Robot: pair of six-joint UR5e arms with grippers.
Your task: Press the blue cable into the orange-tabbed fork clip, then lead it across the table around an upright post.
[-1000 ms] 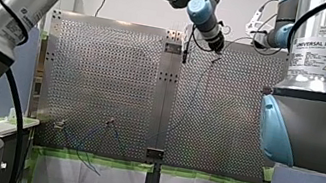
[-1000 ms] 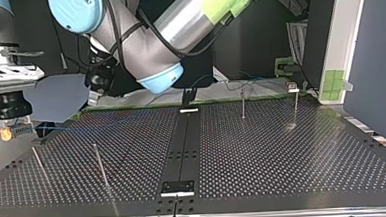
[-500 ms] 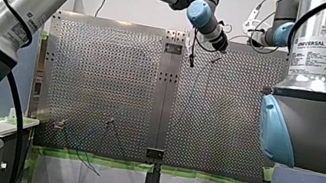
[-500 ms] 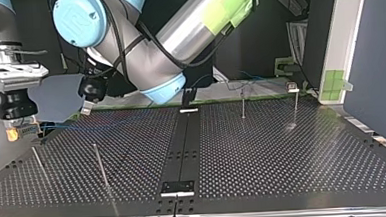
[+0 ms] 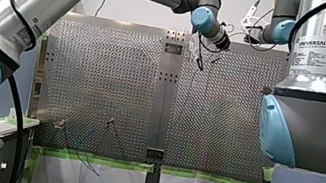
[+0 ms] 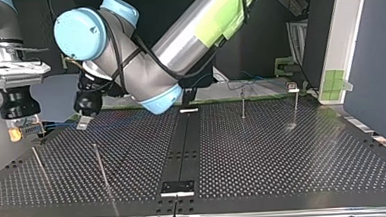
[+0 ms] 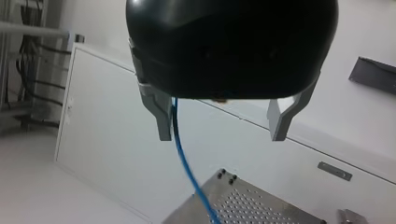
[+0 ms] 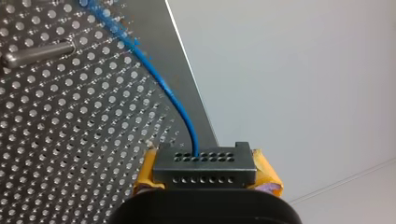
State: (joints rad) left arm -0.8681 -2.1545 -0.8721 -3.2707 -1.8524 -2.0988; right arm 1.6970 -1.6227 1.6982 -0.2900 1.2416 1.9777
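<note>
Change: my left gripper (image 7: 221, 135) has swung toward the top view's left, nearer my right gripper (image 8: 205, 169) — fingers wide apart, blue cable (image 7: 187, 172) running just beside one. Right gripper clamps the cable at the table (image 6: 284, 159) edge, so the line spans the table — rounding a post (image 6: 100, 166) looks next.

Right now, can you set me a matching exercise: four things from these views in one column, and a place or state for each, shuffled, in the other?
1 my left pincer
2 my right pincer
3 blue cable
4 nearest two posts

A shut on the cable
B top view's left half
C open
D hangs through the open pincer

Pairs: 1-C, 2-A, 3-D, 4-B
</note>
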